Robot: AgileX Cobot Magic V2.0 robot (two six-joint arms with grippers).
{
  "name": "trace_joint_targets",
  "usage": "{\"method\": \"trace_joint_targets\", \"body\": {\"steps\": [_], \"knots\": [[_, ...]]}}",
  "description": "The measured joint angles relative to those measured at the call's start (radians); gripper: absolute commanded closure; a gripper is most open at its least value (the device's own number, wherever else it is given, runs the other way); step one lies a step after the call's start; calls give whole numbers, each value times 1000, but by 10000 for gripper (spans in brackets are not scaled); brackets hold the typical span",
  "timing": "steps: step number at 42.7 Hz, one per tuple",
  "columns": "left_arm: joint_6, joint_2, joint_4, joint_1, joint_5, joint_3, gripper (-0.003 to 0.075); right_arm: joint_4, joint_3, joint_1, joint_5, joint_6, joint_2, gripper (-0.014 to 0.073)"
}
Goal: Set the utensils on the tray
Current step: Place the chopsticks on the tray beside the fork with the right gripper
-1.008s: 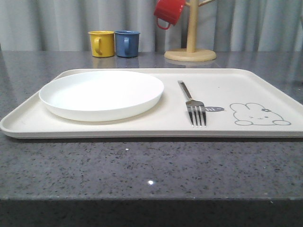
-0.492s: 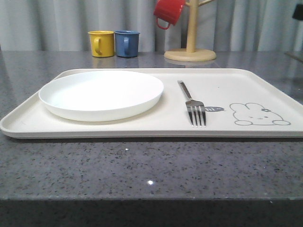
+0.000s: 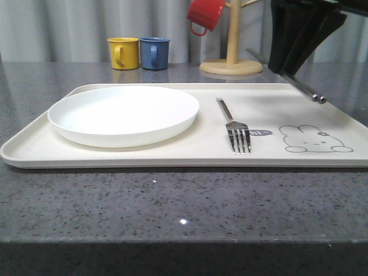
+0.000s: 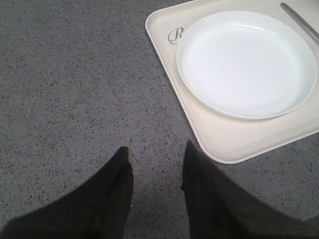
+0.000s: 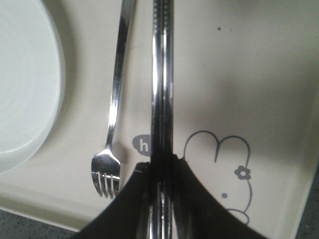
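Right gripper [image 3: 299, 54] is clamped on the chopsticks [image 5: 162, 89]; in the right wrist view the pair is pinched between the 2 fingers and runs straight out ahead of them. In the front view the chopsticks are held in the air above the far-right part of the tray [image 3: 172, 158], slanted, with the lower ends pointing toward the tray's right edge. Fork [image 3: 233, 126] is already lying flat on the tray, between the white plate [image 3: 123, 115] and the rabbit drawing [image 3: 313, 140], tines toward the camera. Key relation: the chopsticks' long axis is seen roughly parallel to the fork handle in the wrist view, over the gap between fork and rabbit, so bare tray surface lies directly below the held pair. A lowering move with little sideways correction is judged sufficient; the slant seen from the front probably needs flattening before release. Left gripper [image 4: 154, 164] is held slack with fingers apart, nothing between them, above bare countertop [image 4: 75, 74] just off the tray's near-left corner, well away from the drop spot. Right arm is clearly the nearer 1. No spoon can be made out.
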Motion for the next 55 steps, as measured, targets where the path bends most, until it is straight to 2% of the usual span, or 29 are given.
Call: {"method": "trace_joint_targets", "body": {"steps": [19, 41, 51, 53, 55], "knots": [[0, 0, 0, 0, 0, 0, 482, 2, 0, 2, -4, 74, 136, 587], [0, 0, 0, 0, 0, 0, 482, 7, 0, 2, -59, 105, 141, 585], [0, 0, 0, 0, 0, 0, 482, -1, -1, 2, -40, 105, 162, 584], [0, 0, 0, 0, 0, 0, 482, -1, -3, 2, -38, 105, 164, 560], [0, 0, 0, 0, 0, 0, 482, -1, -5, 2, -36, 105, 164, 499]]}}
